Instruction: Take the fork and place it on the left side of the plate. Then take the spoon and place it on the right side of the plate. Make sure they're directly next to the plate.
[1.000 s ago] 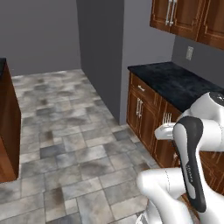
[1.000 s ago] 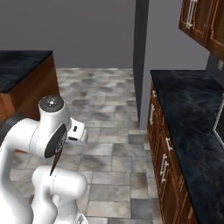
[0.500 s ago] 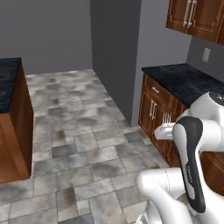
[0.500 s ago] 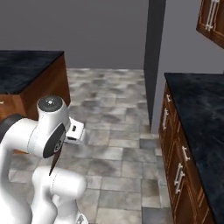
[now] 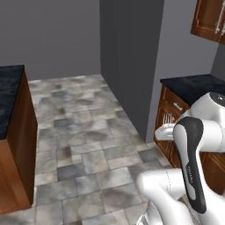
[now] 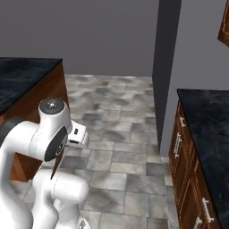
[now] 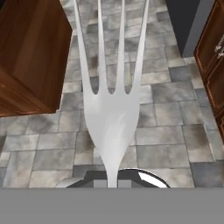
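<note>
the fork [image 7: 112, 109] is seen in the hand view, tines pointing away from the camera and standing out over the tiled floor [image 7: 166, 131]. its neck runs down to the bottom of that view, where it is clamped: the end effector is judged to be clenched on the fork. the handle is hidden.

between the earlier pictures and the present ones the whole scene in both base views has shifted. the dark-topped surface [image 5: 193, 85] at the right and the grey wall column [image 5: 132, 57] have slid across the frame, and the dark-topped island [image 5: 11, 94] at the left has come further into the left base view. this is taken as the base turning or driving, not as a move of the furniture. the arm's pose against the base appears unchanged. it is judged that the fork is in transit and that the first placement is not yet done; the plate and the spoon are yet to be reached.

the fork and the state of the grip are given mainly by the hand view. the layout is supplied by the base views: the island [image 6: 27, 76] on one side, the cabinet run [image 6: 203, 120] on the other, open floor between.
</note>
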You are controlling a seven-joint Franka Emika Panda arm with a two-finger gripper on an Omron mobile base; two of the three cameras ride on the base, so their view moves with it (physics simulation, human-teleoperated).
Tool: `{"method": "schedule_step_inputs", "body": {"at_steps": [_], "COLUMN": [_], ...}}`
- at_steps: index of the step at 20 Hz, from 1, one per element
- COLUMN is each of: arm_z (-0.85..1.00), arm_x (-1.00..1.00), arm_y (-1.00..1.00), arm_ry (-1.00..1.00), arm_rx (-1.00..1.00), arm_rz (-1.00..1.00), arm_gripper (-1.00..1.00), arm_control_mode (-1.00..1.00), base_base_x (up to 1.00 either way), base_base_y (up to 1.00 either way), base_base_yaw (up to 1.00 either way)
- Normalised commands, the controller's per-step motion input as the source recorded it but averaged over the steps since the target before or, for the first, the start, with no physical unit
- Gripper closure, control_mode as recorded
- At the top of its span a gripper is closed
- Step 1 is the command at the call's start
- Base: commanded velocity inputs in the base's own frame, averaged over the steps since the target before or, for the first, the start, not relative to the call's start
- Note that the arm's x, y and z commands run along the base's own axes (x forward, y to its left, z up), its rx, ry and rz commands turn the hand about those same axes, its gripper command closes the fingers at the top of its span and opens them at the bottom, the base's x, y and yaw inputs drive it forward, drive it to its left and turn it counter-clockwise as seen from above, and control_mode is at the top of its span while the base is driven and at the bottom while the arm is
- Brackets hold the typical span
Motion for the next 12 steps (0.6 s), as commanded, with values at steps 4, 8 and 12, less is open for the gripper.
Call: {"method": "schedule_step_inputs", "body": {"at_steps": [4, 8, 12], "arm_z": [0.0, 0.0, 0.0], "arm_x": [0.0, 0.0, 0.0], "arm_y": [0.0, 0.0, 0.0], "arm_ry": [0.0, 0.0, 0.0], "arm_rx": [0.0, 0.0, 0.0], "arm_rz": [0.0, 0.0, 0.0], "arm_gripper": [1.0, 1.0, 1.0], "arm_control_mode": [1.0, 1.0, 1.0], "base_base_x": [1.0, 1.0, 1.0], "base_base_y": [0.0, 0.0, 0.0], "base_base_yaw": [0.12, 0.15, 0.14]}}
